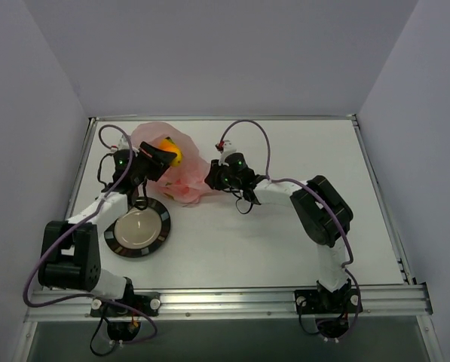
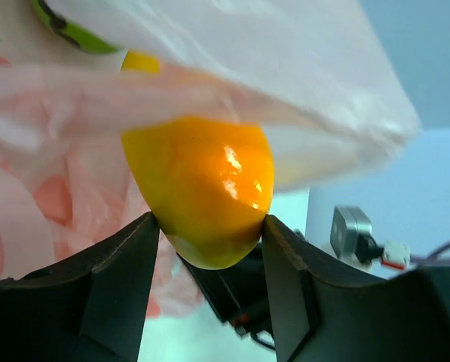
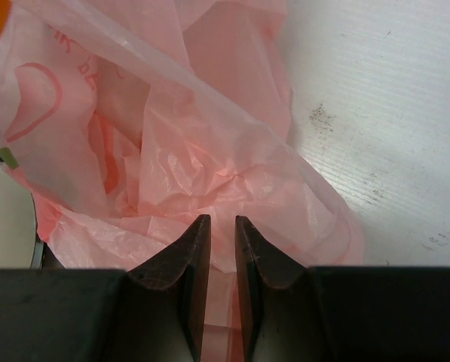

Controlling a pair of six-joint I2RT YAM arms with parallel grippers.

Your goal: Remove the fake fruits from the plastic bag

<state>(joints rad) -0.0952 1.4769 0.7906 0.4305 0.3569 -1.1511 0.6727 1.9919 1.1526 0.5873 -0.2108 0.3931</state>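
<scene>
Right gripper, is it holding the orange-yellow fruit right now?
No, the right gripper is pinched shut on the plastic bag, while the orange-yellow fruit sits between the fingers of the left gripper.

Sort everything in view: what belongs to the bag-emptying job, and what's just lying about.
Job: orange-yellow fruit, gripped by the left hand; lime-green fruit; pink plastic bag, pinched by the right hand.
Lying about: dark-rimmed plate; table.

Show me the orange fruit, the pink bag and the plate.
orange fruit [image 2: 202,200], left wrist view, glossy front.
pink bag [image 3: 209,173], right wrist view, crumpled film.
plate [image 1: 164,226], top external view, dark rim.
</scene>
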